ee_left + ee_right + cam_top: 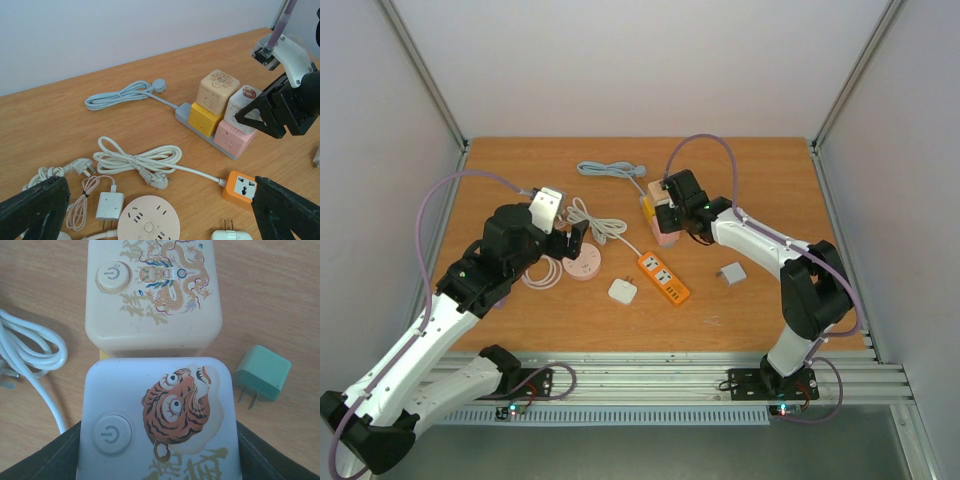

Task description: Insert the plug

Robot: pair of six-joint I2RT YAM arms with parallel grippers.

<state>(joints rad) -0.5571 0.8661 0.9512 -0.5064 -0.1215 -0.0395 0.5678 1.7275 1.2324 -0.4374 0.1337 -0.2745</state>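
Note:
My right gripper (670, 216) is shut on a white cube plug with a tiger picture (160, 415). It holds the cube on top of the pink cube socket (232, 141) of a grey strip (183, 113). Its fingers (260, 116) grip the cube's sides (244, 100). I cannot tell whether the prongs are in. A cream dragon cube (152, 290) sits beside it on a yellow cube (205, 119). My left gripper (160, 200) is open and empty above a round pink socket (149, 220), left of the strip (575, 240).
An orange power strip (663, 277) with a white cable coil (135, 159) lies in the middle. A pale green adapter (262, 372) lies right of the cubes. A white charger (109, 206), a white adapter (622, 290) and a grey cable coil (120, 94) lie around.

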